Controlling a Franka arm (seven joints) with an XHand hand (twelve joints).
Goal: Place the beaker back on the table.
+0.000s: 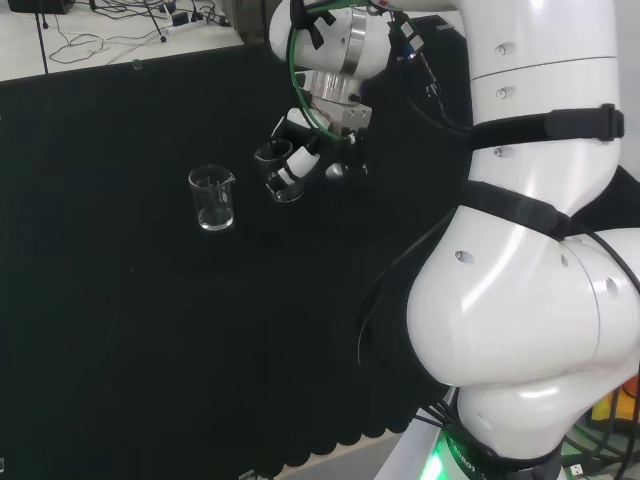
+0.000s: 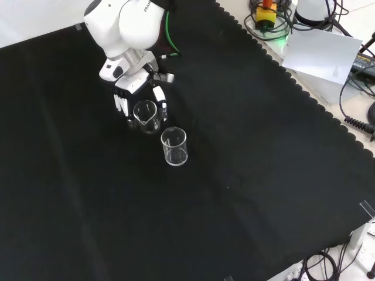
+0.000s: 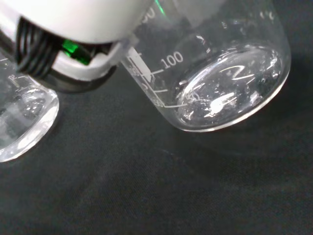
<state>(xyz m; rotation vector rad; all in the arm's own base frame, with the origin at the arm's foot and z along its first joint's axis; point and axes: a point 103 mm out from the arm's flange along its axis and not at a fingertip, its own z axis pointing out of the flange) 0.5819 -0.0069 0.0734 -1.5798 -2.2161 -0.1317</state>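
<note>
A clear glass beaker (image 2: 147,116) with printed marks sits inside the curled fingers of my black and white hand (image 2: 123,100). In the wrist view this beaker (image 3: 220,83) is close and large, with its base tilted a little above the black cloth. A second clear beaker (image 2: 174,146) stands upright on the cloth just in front of the held one in the front view. In the head view this free beaker (image 1: 212,198) stands to the left of the hand (image 1: 298,152). The wrist view has it (image 3: 22,117) beside the held beaker.
Black cloth (image 2: 246,175) covers the bench, with a scalloped edge at the front view's right. Cables and a white box (image 2: 319,55) lie beyond that edge. The arm's big white links (image 1: 520,250) take up the head view's right.
</note>
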